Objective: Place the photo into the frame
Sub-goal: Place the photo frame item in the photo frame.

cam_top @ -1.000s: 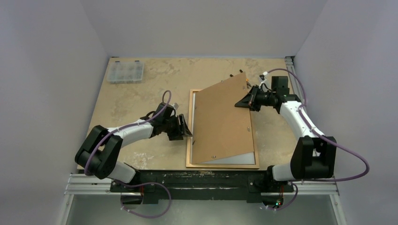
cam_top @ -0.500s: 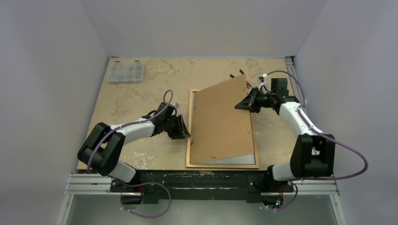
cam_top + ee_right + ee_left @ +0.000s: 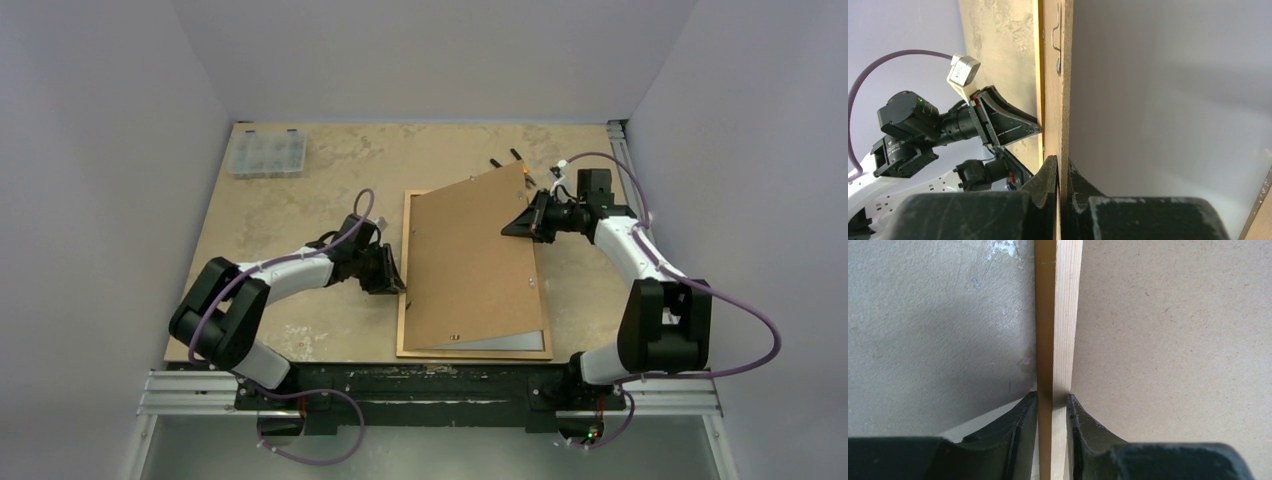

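With left fingers pinching the left rail of the thin orange-brown wooden frame and right fingers clamped on the tilted brown hardboard backing panel, hold steady and lower squarely over the photo, seemingly the pale strip lower centre.

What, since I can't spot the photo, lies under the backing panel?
The frame, with a pale sheet showing at its near edge. The backing panel hides the rest; whether that's the photo is unclear.
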